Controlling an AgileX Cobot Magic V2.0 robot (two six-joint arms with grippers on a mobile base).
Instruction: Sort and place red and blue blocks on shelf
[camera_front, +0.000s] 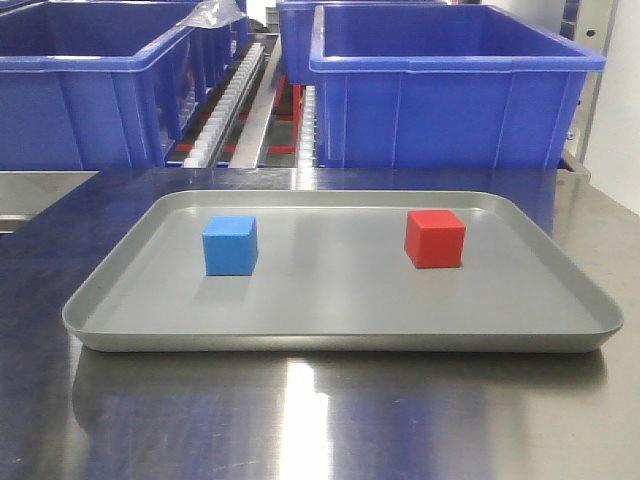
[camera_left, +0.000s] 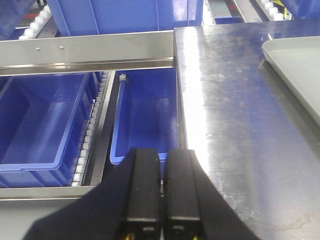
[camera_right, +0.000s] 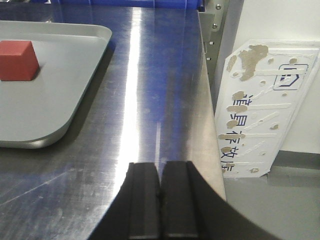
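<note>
1. Exterior front-facing view: a grey tray (camera_front: 340, 341) sits on the shiny desk (camera_front: 300, 425).
2. The blue block (camera_front: 230, 245) sits on the left side of the tray.
3. The red block (camera_front: 435, 238) sits on the right side. The two blocks are well apart and both lie flat.
4. Far behind the tray is the shelf (camera_front: 232, 95), with white rollers and big blue bins (camera_front: 450, 100).
5. Left wrist view: the left gripper (camera_left: 161, 156) is pressed together with nothing in it. It hangs by the desk's left edge, near a steel rail (camera_left: 85, 50) of the shelf.
6. Right wrist view: the right gripper (camera_right: 160, 169) is pressed together too, with nothing in it. It hangs over the desk, right of the tray.
</note>
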